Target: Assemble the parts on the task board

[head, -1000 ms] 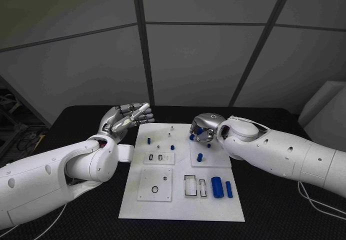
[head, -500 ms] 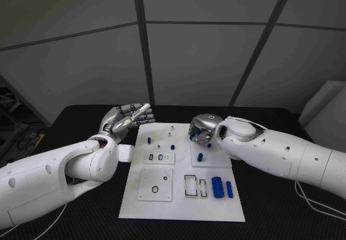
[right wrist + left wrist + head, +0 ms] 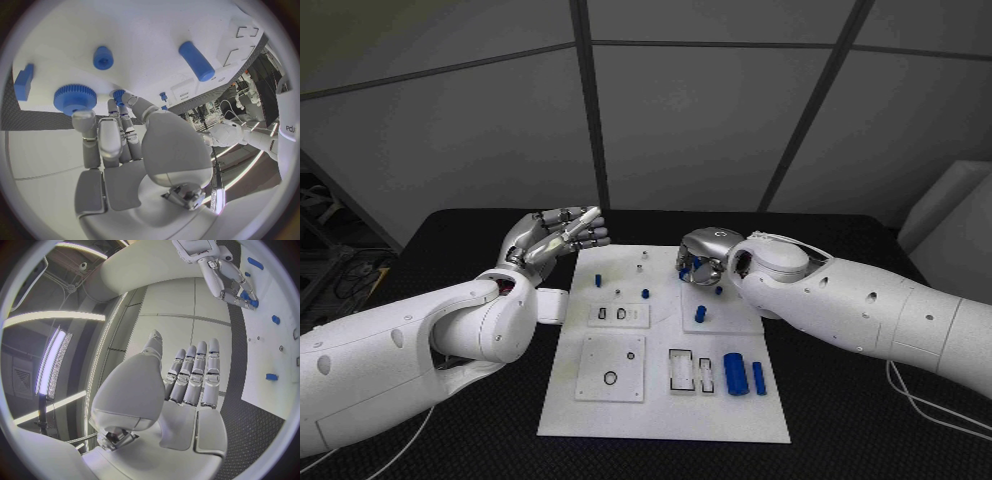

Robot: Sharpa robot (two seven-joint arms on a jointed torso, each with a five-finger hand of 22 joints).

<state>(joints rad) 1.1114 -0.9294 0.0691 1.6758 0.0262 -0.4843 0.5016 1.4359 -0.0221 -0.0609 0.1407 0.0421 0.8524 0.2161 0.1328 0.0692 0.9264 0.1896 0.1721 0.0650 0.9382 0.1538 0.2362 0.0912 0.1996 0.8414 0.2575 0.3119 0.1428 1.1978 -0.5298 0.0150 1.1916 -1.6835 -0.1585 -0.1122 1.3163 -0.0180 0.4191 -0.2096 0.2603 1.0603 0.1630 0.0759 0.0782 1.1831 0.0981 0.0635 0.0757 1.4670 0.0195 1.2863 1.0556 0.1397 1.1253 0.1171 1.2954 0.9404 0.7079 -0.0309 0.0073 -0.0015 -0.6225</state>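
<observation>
Our two hands at the far end of the task board (image 3: 664, 400)

We keep the left hand (image 3: 557, 236) raised just off the board's far left corner, fingers straight and together, holding nothing. Our right hand (image 3: 702, 256) is over the board's far right part, fingers curled down beside a blue gear (image 3: 74, 97); we cannot tell if it grips it. Near the board's right edge lie a large blue cylinder (image 3: 733, 374) and a thinner blue pin (image 3: 759, 377); small blue pegs (image 3: 645, 294) stand toward the far end.
</observation>
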